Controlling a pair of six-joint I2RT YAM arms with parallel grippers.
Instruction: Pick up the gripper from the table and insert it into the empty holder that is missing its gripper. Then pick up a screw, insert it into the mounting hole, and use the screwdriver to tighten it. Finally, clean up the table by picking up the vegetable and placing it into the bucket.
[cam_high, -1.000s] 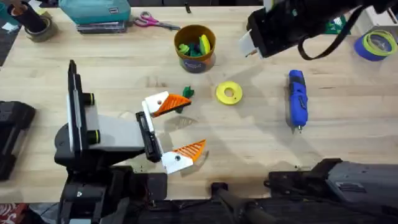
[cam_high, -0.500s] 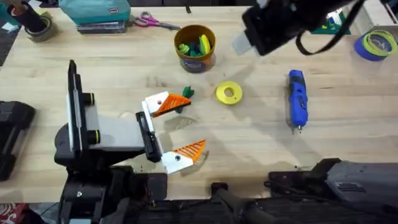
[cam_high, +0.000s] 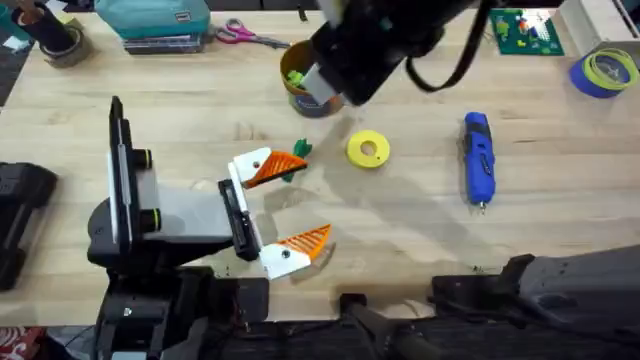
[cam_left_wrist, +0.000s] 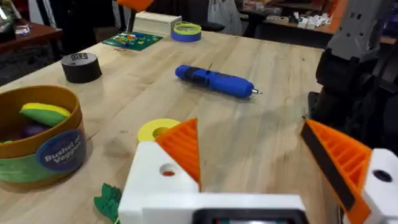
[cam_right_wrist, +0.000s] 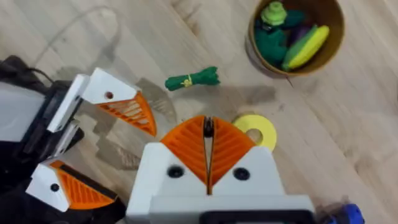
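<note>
My left gripper (cam_high: 315, 197) is held open above the table; both its white holders (cam_high: 250, 163) carry orange ribbed fingers (cam_high: 280, 168). The green vegetable (cam_high: 301, 149) lies on the wood right beside the farther finger's tip, and it is also in the right wrist view (cam_right_wrist: 191, 79). My right gripper (cam_right_wrist: 208, 124) is shut on a small dark screw, raised high between the vegetable and the bucket (cam_right_wrist: 295, 34). The right arm partly covers the bucket (cam_high: 296, 88) in the overhead view. The blue screwdriver (cam_high: 477, 160) lies to the right. The screw is between my right gripper's fingertips.
A flat yellow ring (cam_high: 368, 150) lies right of the vegetable. The bucket holds several toy vegetables. Along the back are scissors (cam_high: 250, 37), a teal case (cam_high: 150, 20), a circuit board (cam_high: 525, 30), a blue tape roll (cam_high: 603, 70) and a black tape roll (cam_left_wrist: 81, 65).
The right arm has swung left from the back right corner to above the bucket. The left arm and the things on the table have not moved.
</note>
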